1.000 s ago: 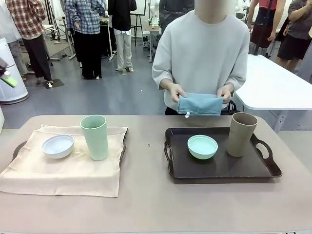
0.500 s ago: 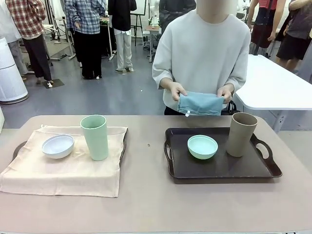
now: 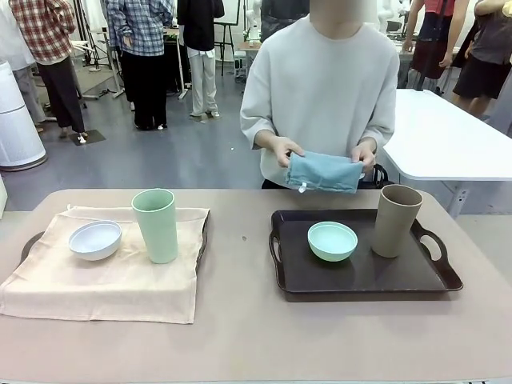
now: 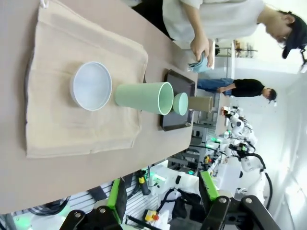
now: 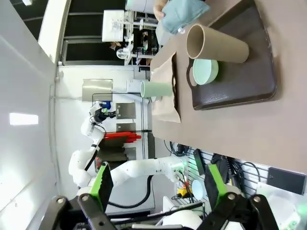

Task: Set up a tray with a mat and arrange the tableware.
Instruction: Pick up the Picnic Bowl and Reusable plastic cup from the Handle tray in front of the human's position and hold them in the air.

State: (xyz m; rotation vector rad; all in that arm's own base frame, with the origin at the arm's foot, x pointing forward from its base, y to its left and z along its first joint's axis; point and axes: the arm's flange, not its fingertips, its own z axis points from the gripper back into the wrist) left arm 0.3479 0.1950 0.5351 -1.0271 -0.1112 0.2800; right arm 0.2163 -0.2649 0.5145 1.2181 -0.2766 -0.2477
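The left end effector (image 4: 163,203) has its fingers spread wide and holds nothing. Far ahead of it, a white bowl (image 4: 91,86) and a tall pale green cup (image 4: 144,97) sit on a beige mat (image 4: 57,129). The mat covers a second tray (image 3: 29,244).

The right end effector (image 5: 158,191) is spread wide too and holds nothing. Far ahead of it, a mint green bowl (image 5: 206,72) and a tall brown cup (image 5: 220,45) stand on a dark tray (image 5: 240,91).

Beyond that, a person's hands (image 3: 286,150) hold a folded blue cloth (image 3: 323,172) above the surface (image 3: 240,336).

There are two bowls, two cups and two trays.
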